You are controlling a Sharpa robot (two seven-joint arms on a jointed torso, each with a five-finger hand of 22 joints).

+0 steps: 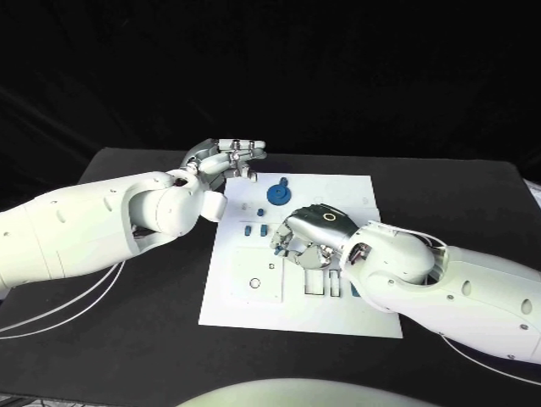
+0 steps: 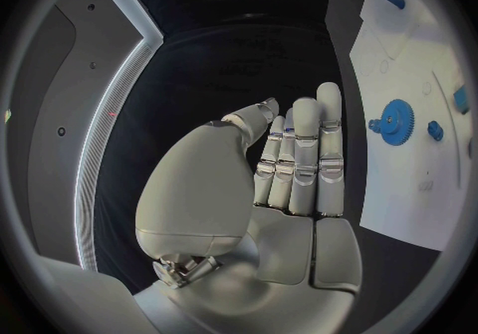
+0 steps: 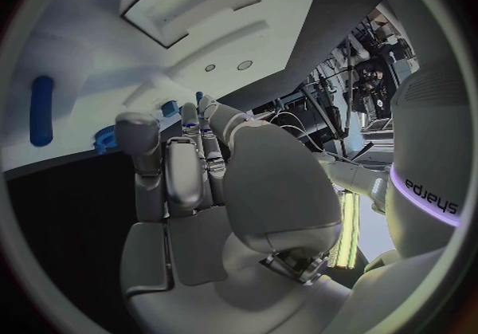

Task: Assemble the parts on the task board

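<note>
The white task board [image 1: 344, 297] lies in the middle of the black table. On its far part sit a blue gear [image 1: 275, 195] [image 2: 397, 121] [image 3: 106, 137] and a small blue piece [image 1: 283, 181] [image 2: 435, 130]. More blue parts [image 1: 253, 227] lie at its left side. My left hand [image 1: 228, 157] [image 2: 289, 167] hovers off the board's far left corner with fingers straight and together, holding nothing. My right hand [image 1: 309, 237] [image 3: 190, 167] is bent down over the board's middle, fingertips at some blue bits. Whether it pinches one is hidden. A blue peg [image 3: 41, 110] lies beyond it.
Recessed slots [image 1: 322, 284] in the board lie just under my right forearm. Bare black table [image 1: 136, 339] spreads to the left and right of the board. White cables [image 1: 51, 314] trail from the left arm over the table's left part.
</note>
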